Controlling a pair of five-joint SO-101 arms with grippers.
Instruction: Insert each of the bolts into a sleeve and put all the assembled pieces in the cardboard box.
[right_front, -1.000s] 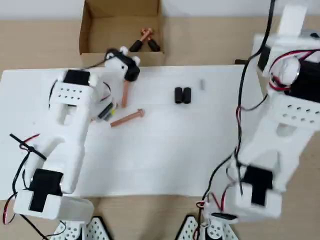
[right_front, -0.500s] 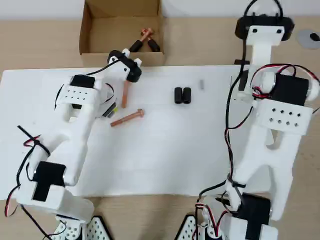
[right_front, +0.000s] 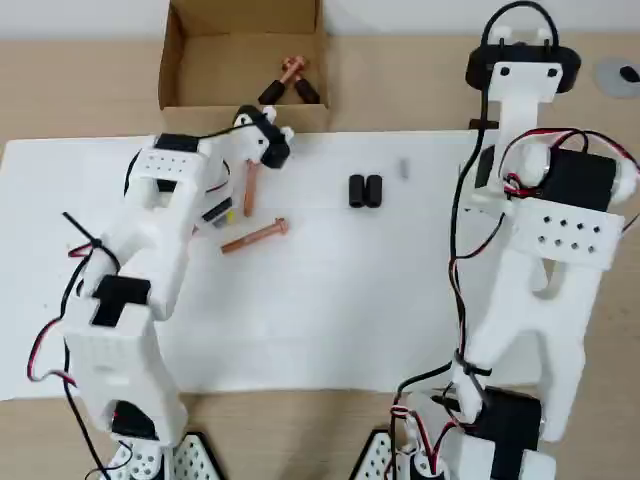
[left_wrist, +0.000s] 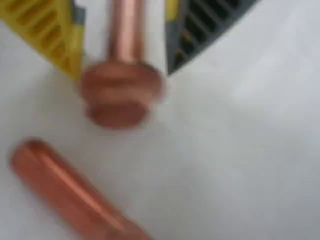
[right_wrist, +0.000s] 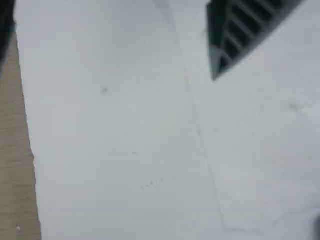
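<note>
Bolt (left_wrist: 120, 92) number one lies on the white sheet (right_front: 400, 300), just in front of the box (right_front: 172, 60). Its long axis runs toward the box and the head points back at the arms. The left gripper (left_wrist: 122, 74) is down over the head end. The yellow finger (left_wrist: 47, 30) is on one side and the black finger (left_wrist: 205, 30) on the other, and a sliver of white shows between each and the shaft. So the jaws are parted around the bolt, straddling it without pinching.

Just beside it is the second bolt (right_front: 255, 236). It lies slantwise across the sheet with its head to the right, and nothing is touching it.

The two black sleeves (right_front: 365, 190) are further right, mid-sheet. They lie side by side and touching, well apart from both bolts. Their long axes point toward the box side of the table (right_front: 420, 80).

Inside the box, two assembled pieces (right_front: 290, 82) lie in a V. The copper heads meet at the far end and the black sleeves splay toward the near wall.

The right gripper (right_front: 522, 62) is over the white sheet, near its right edge. I cannot tell whether it is open or closed.
</note>
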